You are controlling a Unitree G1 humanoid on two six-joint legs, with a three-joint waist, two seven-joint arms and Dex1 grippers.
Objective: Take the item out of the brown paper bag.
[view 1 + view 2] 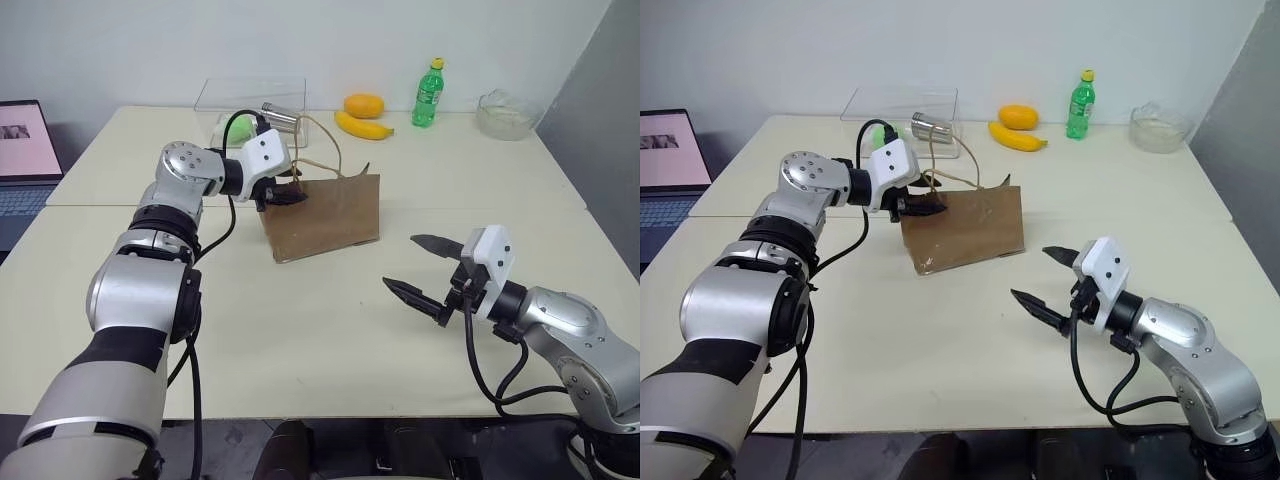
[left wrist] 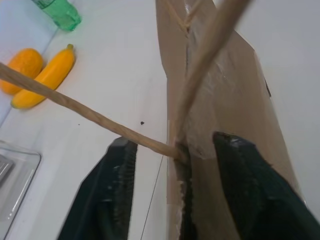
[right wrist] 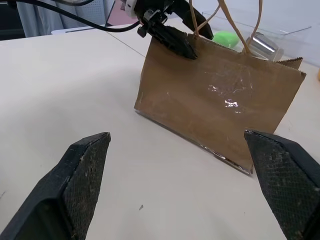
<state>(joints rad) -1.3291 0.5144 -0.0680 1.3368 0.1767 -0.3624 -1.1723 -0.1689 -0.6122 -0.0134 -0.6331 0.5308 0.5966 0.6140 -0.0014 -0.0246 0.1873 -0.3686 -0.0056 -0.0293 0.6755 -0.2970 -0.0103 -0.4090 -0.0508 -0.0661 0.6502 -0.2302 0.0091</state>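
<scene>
Roughly counted on the bench (image 1: pixel 330 340): one brown paper bag (image 1: pixel 325 215) standing upright mid-bench, one green soda bottle (image 1: pixel 428 94), one banana (image 1: pixel 363 126), one orange fruit (image 1: pixel 364 104), one clear plastic box (image 1: pixel 250 98), one glass bowl (image 1: pixel 505 113). No readable writing anywhere. Left hand (image 2: pixel 175 165) spread astride the bag's top edge; right hand (image 1: pixel 424 270) spread wide, well apart from the bag. Item hidden.

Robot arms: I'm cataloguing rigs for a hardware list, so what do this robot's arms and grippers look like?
Both arms have rounded silver-grey shells with black joint sections. Each wrist carries a white angular housing, and loose black cables loop from it back along the arm. The left gripper and right gripper each have two black, tapered, pointed fingers; the right gripper's pads show a fine cross-hatched texture.
</scene>
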